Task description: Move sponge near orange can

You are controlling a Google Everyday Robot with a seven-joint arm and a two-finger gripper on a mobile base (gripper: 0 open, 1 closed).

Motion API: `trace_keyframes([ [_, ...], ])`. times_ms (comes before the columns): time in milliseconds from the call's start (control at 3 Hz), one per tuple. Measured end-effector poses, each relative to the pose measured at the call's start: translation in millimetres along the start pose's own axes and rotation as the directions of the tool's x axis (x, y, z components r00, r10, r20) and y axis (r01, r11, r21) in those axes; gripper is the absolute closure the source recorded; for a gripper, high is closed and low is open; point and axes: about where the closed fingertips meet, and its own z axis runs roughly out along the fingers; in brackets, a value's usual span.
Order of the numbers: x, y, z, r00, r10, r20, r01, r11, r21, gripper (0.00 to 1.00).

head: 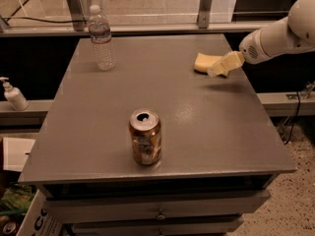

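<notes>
The sponge (203, 62), a pale yellow foam block, lies flat on the grey table (216, 132) near its far right edge. My gripper (219, 68) reaches in from the right on a white arm and sits right at the sponge's right end, overlapping it in this view. The orange can (145, 137), coppery with an opened silver top, stands upright near the table's front edge, left of centre, far from the sponge and the gripper.
A clear plastic water bottle (102, 39) stands upright at the table's far left corner. A white pump dispenser (13, 95) stands on a ledge left of the table. Drawers sit below the table's front edge. A cable hangs at the right.
</notes>
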Motion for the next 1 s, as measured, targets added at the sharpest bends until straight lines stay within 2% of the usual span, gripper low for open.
trace_keyframes([
  [333, 2.3, 4.2, 6.9, 1.000, 0.020, -0.001, -0.020, 0.9997, -0.017, 0.16],
  [1000, 16.8, 7.9, 13.6, 0.998, 0.056, -0.020, -0.056, 0.9981, -0.026, 0.63],
])
